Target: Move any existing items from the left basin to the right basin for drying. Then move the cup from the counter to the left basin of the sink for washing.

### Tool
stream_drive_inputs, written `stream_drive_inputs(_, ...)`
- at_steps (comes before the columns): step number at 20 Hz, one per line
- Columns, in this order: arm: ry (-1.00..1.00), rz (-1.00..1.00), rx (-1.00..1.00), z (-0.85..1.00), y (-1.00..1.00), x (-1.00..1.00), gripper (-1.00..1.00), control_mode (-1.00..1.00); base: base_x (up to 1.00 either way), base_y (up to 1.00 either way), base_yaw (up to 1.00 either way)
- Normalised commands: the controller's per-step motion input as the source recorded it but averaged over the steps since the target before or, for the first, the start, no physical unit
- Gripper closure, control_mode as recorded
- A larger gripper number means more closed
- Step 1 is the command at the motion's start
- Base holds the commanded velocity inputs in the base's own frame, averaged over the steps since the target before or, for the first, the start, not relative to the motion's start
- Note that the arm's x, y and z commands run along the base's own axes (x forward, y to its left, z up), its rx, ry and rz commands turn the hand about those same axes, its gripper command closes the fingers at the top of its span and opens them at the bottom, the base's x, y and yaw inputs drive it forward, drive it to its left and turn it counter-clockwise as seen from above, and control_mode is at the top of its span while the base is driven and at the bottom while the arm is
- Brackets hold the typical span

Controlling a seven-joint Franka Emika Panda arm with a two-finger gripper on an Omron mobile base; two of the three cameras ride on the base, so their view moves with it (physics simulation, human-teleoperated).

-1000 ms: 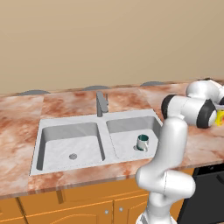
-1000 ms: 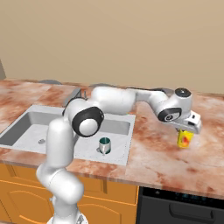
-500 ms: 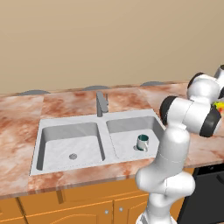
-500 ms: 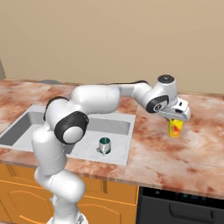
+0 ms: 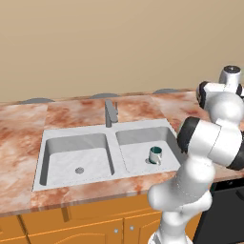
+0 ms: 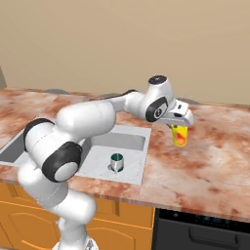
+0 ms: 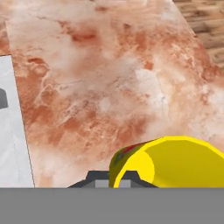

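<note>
One small bright yellow handleless cup [image 6: 180,135] with a red mark on its side hangs from my claw [image 6: 181,128], lifted clear of the reddish-brown and cream marbled stone counter [image 6: 205,161]. I read the claw as clamped on that yellow cup, fingers pinched together on its rim; from the hand camera the cup's [image 7: 175,162] open mouth sits right against the finger tips, with bare counter [image 7: 109,83] spread out beyond it.

Down and off to the claw's left side, as the right base camera shows it, lies the light grey metal double-bowl sink [image 6: 139,128]. Its nearer bowl, the right basin [image 6: 100,163], holds the small silvery-white mug [image 6: 116,161] with the dark teal inside, standing upright on the basin floor, well apart from the claw.

From the left base camera I see the same mug [image 5: 156,155] in the right basin [image 5: 138,143], the left basin [image 5: 76,157] beyond the central divider with its round drain [image 5: 79,170], and the squarish grey faucet [image 5: 110,112] behind the divider. Orange wooden cabinets [image 5: 71,228] run under the counter.
</note>
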Motion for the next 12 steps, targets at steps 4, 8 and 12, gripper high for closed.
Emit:
stream_drive_inputs(4,0.0,0.0,-0.05,0.34,0.65,-0.16,1.0,-1.0,0.0,0.0,0.0)
stream_drive_inputs(8,0.0,0.0,-0.03,0.33,0.67,-0.24,1.0,-1.0,0.0,0.0,0.0)
stream_drive_inputs(12,0.0,0.0,-0.01,0.28,0.72,-0.25,1.0,-1.0,0.0,0.0,0.0)
